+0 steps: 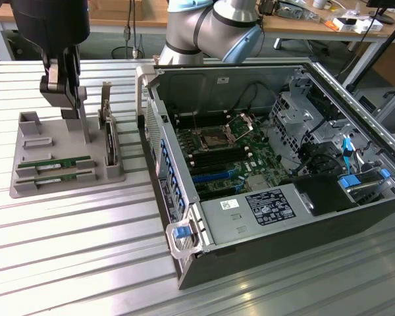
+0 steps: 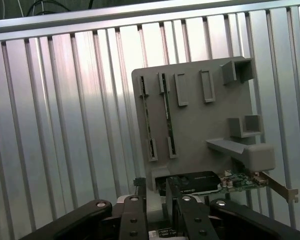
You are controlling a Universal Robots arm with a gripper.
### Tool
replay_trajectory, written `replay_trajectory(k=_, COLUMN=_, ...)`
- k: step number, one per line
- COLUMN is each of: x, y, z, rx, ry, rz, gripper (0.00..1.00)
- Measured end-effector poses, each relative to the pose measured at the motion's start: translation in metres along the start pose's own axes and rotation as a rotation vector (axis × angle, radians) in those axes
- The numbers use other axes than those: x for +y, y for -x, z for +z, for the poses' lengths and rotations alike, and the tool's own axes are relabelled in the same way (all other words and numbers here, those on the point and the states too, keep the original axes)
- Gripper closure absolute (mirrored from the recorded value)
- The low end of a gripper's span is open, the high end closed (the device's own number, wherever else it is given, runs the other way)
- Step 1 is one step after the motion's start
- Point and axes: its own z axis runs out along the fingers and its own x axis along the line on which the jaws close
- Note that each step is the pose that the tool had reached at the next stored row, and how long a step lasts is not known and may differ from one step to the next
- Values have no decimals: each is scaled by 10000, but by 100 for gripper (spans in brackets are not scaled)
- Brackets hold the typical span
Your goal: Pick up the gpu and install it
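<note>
The gpu [image 1: 109, 141] is a card with a black cover, a green board and a metal bracket. It stands on edge at the side of a grey holder [image 1: 25, 185] nearest the computer case. In the wrist view the gpu [image 2: 195, 182] lies just beyond my fingers [image 2: 140, 217]. My gripper [image 1: 64, 92] hangs above the holder, to the exterior view's left of the card, and touches nothing. The gripper [image 2: 159, 212] is open with nothing between its fingers. Two thin green sticks [image 1: 59, 162] lie in slots on the holder [image 2: 200, 120].
An open computer case [image 1: 184, 217] lies on the ribbed metal table [image 1: 66, 250] to the exterior view's right, its motherboard [image 1: 217, 148] and blue slots [image 1: 210, 176] exposed. A grey post [image 1: 81, 125] rises from the holder beside the card. Desks with clutter stand behind.
</note>
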Motion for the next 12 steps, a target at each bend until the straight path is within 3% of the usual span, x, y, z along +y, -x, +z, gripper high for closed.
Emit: replay_trajectory(k=12, x=-3, y=-2, z=78, rx=-66, ry=9, rz=-3, gripper=70)
